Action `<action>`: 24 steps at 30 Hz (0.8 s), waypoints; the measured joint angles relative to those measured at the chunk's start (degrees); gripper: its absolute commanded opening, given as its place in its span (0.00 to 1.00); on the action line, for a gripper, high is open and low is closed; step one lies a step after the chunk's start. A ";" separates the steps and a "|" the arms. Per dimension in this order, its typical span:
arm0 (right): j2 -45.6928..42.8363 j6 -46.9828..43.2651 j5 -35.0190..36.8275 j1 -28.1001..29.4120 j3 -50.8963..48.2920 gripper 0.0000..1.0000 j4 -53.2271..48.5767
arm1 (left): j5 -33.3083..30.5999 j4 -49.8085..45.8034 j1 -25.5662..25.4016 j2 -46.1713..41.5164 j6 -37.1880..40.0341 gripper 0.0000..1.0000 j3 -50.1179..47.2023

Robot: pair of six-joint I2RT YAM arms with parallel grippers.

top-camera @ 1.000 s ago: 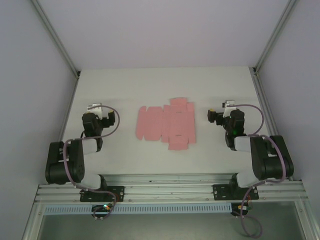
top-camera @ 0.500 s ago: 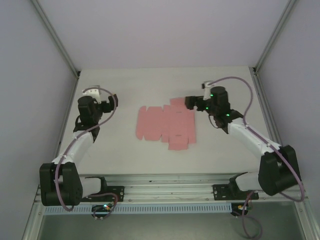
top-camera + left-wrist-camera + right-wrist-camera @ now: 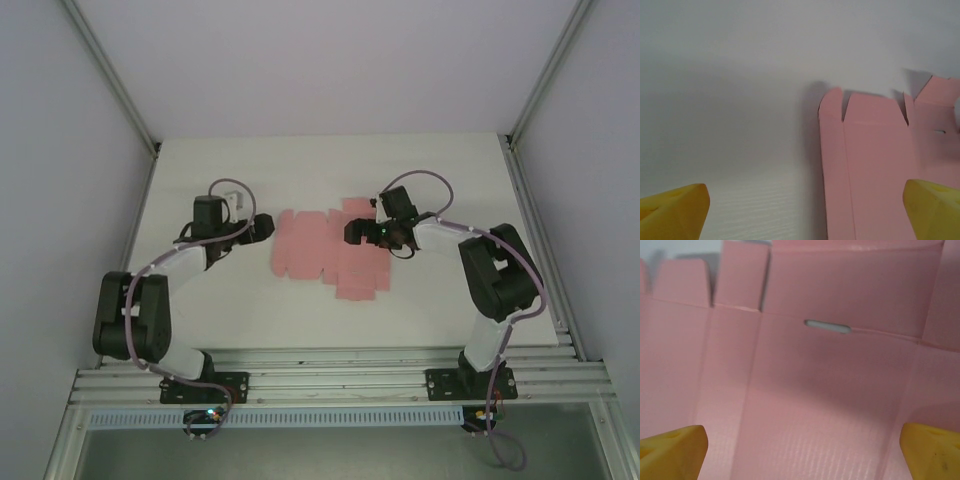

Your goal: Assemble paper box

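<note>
The paper box [image 3: 318,250] is a flat pale pink cut-out sheet with tabs, lying in the middle of the white table. My left gripper [image 3: 264,228] hovers open at the sheet's left edge. In the left wrist view its yellow fingertips [image 3: 675,210] straddle the bare table and the sheet's left panel [image 3: 880,165], with nothing between them. My right gripper [image 3: 353,233] is open over the sheet's right part. In the right wrist view the pink sheet [image 3: 830,385] with a small slot [image 3: 827,326] lies under the right gripper [image 3: 802,452].
White table [image 3: 230,300] with grey walls on the left, right and back. An aluminium rail [image 3: 340,380] carrying both arm bases runs along the near edge. Both arms reach inward, low over the table.
Both arms swung inward. The left gripper moved right to the sheet's left edge, and the right gripper moved left over the sheet's right part. The sheet has not moved.
</note>
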 measured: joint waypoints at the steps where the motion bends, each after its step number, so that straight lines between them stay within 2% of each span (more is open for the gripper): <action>1: 0.28 0.13 -0.07 -0.28 -0.02 1.00 0.22 | 0.72 -0.17 -0.11 0.81 -0.22 1.00 0.28; 16: -0.31 0.70 -0.28 -1.29 -3.74 1.00 7.89 | 11.98 2.23 -3.87 12.98 -3.08 0.99 5.55; 19: -0.42 0.68 -0.48 -1.44 -4.35 0.99 9.14 | 12.87 3.04 -3.82 13.86 -3.56 0.96 5.68; 24: -0.44 0.68 -1.16 -1.66 -5.09 1.00 10.88 | 14.40 2.75 -6.03 15.28 -4.94 0.78 6.75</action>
